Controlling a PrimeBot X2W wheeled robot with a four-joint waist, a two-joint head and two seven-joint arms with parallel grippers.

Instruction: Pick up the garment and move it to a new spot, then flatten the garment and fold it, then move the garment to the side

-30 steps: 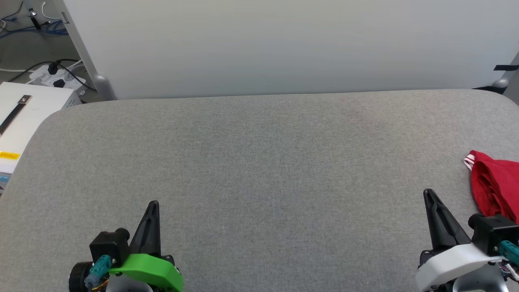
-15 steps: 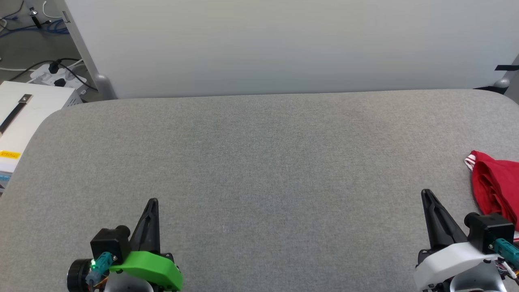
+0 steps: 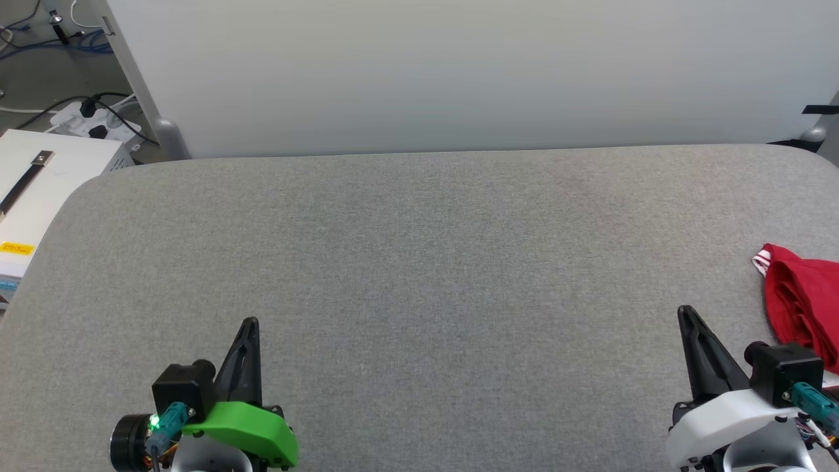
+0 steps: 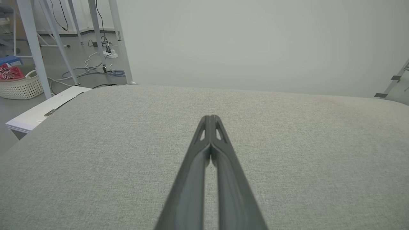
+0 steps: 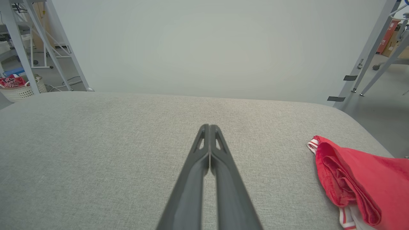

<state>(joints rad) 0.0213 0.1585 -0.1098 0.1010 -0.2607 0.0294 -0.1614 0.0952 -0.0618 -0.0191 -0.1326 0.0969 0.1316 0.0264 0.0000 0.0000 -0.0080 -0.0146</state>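
Garment [image 5: 358, 179]: red jersey folded into a layered bundle at the right edge of the grey fabric tabletop [image 3: 419, 262]. Striped trim pokes out at its far corner, and a white bit shows at the near side. Right gripper [image 3: 685, 313] is near it, on its left, not touching; fingers pressed together, holding nothing. Left gripper [image 3: 250, 324] is well apart on the other side, also closed and empty.

Handling guess: light, limp knit that sags and drapes once lifted. Not fragile, but may drag on the cloth surface. Best hold is probably a raised fold or the trimmed edge. 1 pinch lifts it; 2 grips to spread it. Fingers must open first.
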